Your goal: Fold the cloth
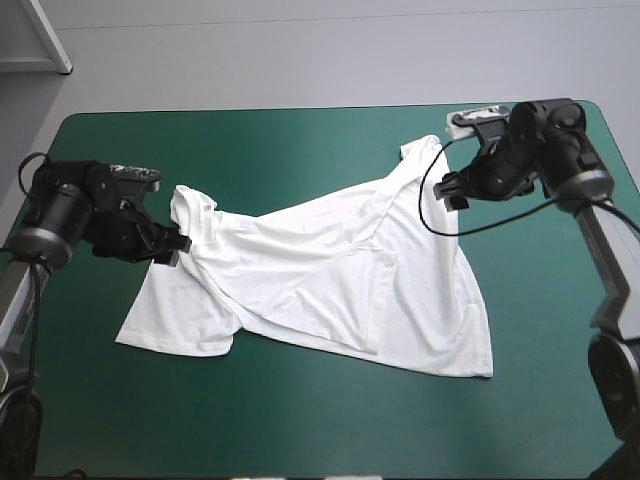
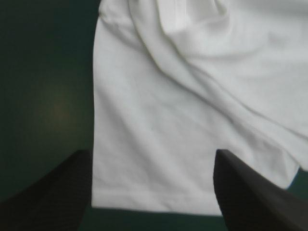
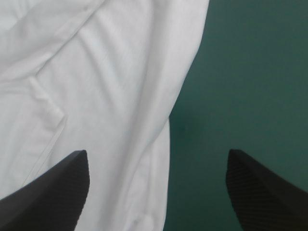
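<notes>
Lying loosely spread across the middle of the teal-green counter [image 1: 300, 430] is the white T-shirt [image 1: 330, 270], not flat: 1 part is turned over another, and long creases run across it. At the shirt's left end the left jaws stand released, the 2 black fingers [image 2: 43, 197] wide apart, with a straight edge of the cloth lying between them and ahead of them. At the shirt's far right corner the right jaws are also released; the cloth's edge runs between their fingers [image 3: 48, 192], with bare cover toward the other one.
</notes>
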You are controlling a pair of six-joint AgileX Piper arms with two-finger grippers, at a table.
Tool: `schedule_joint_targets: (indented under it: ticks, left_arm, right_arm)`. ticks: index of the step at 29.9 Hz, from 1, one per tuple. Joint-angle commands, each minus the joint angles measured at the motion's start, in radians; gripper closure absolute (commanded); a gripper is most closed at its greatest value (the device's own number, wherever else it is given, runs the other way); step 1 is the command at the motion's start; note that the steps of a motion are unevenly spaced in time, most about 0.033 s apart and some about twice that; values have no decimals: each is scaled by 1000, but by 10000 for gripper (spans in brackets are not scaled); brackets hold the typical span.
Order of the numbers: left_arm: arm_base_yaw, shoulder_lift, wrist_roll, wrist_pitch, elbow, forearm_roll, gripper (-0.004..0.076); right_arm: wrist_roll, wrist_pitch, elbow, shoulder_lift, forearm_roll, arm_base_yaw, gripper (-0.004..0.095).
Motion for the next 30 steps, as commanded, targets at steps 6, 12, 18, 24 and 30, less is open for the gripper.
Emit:
schedule_joint_targets:
  ticks: [6, 12, 18, 24, 30]
  left_arm:
    - [-3, -357, -91, -84, 315, 33, 220]
    - [-3, -512, -164, -157, 479, 131, 219]
    - [-3, -466, -166, -292, 546, 144, 219]
    - [19, -342, -202, -427, 551, 162, 219]
    - [123, -199, -162, -509, 552, 85, 219]
  right_arm:
    - [-19, -166, 435, -401, 84, -3, 194]
    - [-25, -180, 634, -504, 80, -3, 194]
    - [-25, -186, 738, -511, 80, -3, 194]
    - [-25, -164, 773, -538, 79, -3, 195]
    - [-20, -147, 773, -569, 77, -3, 195]
